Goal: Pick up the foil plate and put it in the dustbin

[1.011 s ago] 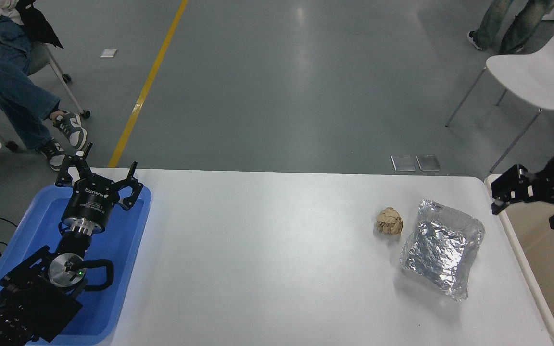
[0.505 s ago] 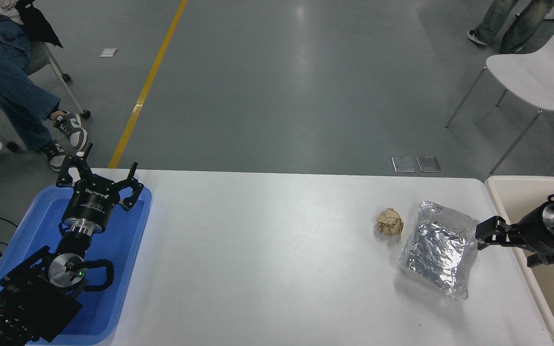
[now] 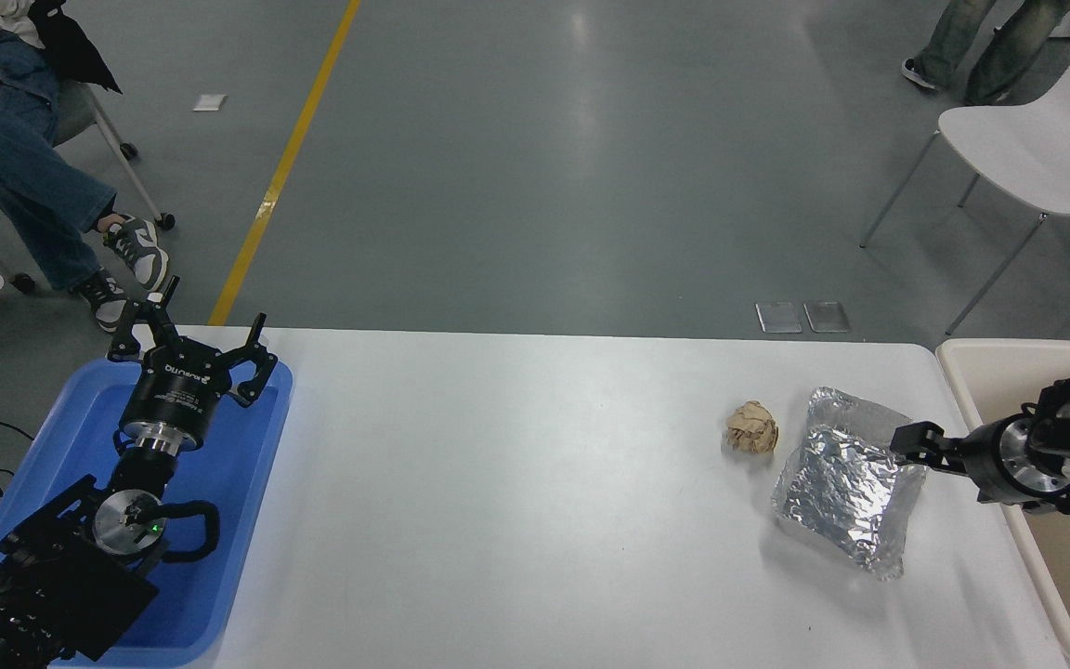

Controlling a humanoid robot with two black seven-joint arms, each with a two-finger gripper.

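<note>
Item 1, foil plate point(image 3: 846, 483): crinkled silver tray lying flat on the white table point(image 3: 516, 502), toward the table's right end and near the dustbin. I see its raised, rumpled rim all round.

Item 2, right gripper point(image 3: 911, 439): reaching in from the right edge, low over the plate's right rim and pointing mostly down. From my camera I cannot tell whether its fingers are apart or together, nor whether they touch the foil.

Item 3, dustbin point(image 3: 1009, 351): cream-beige, thick rounded rim, standing off the table's right end. The right arm's wrist passes over its near-left rim.

Item 4, crumpled paper ball point(image 3: 751, 428): tan, on the table just left of the plate's far-left corner, apart from it.

Item 5, left gripper point(image 3: 187, 336): parked at lower left over the blue tray point(image 3: 247, 520), fingers spread apart, holding nothing.

Item 6, surroundings: grey floor with a yellow line point(image 3: 284, 167); a seated person's legs point(image 3: 24, 177) at upper left; a white chair point(image 3: 1037, 153) at upper right, with another person's legs point(image 3: 981, 42) beyond it.
</note>
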